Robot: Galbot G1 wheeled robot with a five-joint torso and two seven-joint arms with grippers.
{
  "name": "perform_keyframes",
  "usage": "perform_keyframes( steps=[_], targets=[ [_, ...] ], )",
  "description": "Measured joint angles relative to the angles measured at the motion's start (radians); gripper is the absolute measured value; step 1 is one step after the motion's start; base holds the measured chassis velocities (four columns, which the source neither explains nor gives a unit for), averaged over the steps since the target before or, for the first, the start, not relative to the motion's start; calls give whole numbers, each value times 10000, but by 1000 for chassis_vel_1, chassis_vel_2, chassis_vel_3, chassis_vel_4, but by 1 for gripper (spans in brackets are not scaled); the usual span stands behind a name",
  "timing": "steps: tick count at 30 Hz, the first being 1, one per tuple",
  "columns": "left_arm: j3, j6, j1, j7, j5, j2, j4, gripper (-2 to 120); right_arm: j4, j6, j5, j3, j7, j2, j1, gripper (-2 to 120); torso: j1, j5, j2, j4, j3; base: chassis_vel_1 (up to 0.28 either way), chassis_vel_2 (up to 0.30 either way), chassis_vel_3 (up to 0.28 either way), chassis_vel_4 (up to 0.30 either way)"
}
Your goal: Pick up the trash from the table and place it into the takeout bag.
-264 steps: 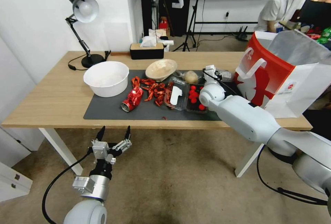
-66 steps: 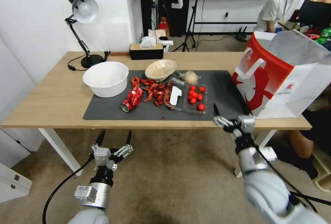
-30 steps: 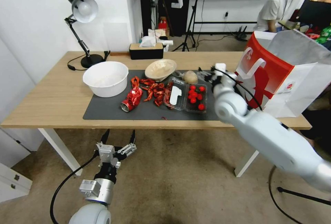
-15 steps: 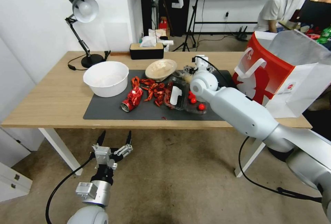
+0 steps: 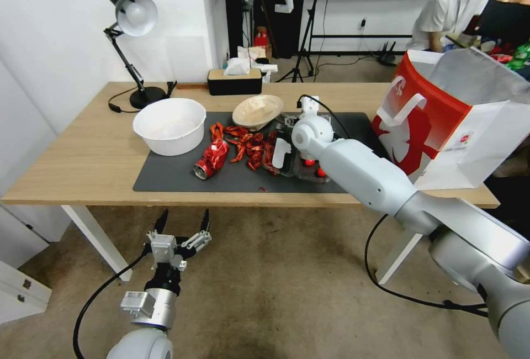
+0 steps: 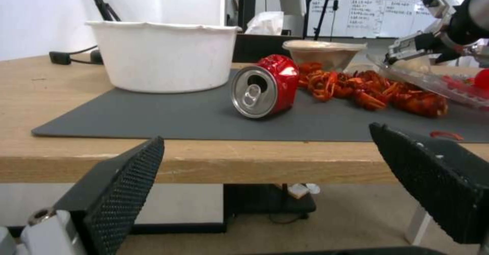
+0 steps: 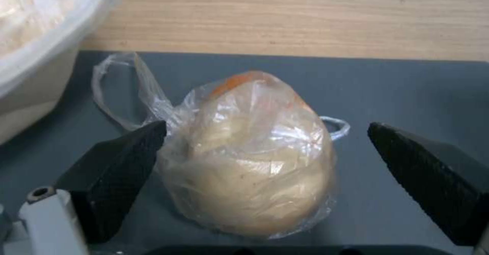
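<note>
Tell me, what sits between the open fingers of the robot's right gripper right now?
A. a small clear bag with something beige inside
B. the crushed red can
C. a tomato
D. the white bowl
A: the right gripper is open around the small clear bag, which lies on the dark mat.

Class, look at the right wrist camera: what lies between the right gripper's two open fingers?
The small clear bag, holding a pale lump, sits on the dark grey mat between the open right gripper's fingers.
</note>
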Motion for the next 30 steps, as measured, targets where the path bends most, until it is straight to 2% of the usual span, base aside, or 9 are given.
perform_keyframes(
  steps=[2, 5, 7, 10, 15, 18, 19, 26, 30],
  targets=[
    [0, -4, -8, 0, -2, 0, 20, 100, -130, 0, -51, 10, -66, 76, -3, 99, 0, 0, 0, 1, 0, 0, 0, 0, 0],
    [13, -8, -26, 0, -3, -13, 37, 100, -338, -1, -153, 43, -160, 248, -18, 88, 0, 0, 0, 2, 0, 0, 0, 0, 0],
    [18, -9, -27, 0, -3, -18, 38, 100, -369, 0, -178, 49, -171, 288, -29, 86, 0, 0, 0, 3, 0, 0, 0, 0, 0],
    [27, -17, -31, 0, -4, -30, 41, 100, -436, 0, -275, 52, -193, 409, -91, 68, 0, 0, 0, 2, -1, 0, 0, 0, 0],
    [9, -36, -28, 0, -12, -27, 68, 100, -435, 1, -281, 68, -191, 414, -99, 54, -1, 0, 0, 2, -1, 0, 0, 0, 0],
    [10, -107, -22, 0, -12, -43, 117, 100, -411, 4, -279, 67, -147, 376, -98, 40, 0, 1, 0, 2, 0, 0, 0, 0, 0],
    [10, -107, -22, 0, -12, -43, 117, 100, -411, 4, -279, 67, -147, 376, -98, 40, 0, 1, 0, 2, 0, 0, 0, 0, 0],
    [28, -181, 12, 0, 7, -76, 145, 100, -273, 17, -242, 50, -37, 268, -47, 14, -1, 1, 0, 2, -1, 0, 0, 0, 0],
    [31, -193, 27, 0, 21, -81, 145, 100, -200, 24, -230, 45, 5, 210, -26, 7, -1, 1, 0, 1, 0, 0, 0, 0, 0]
  ],
)
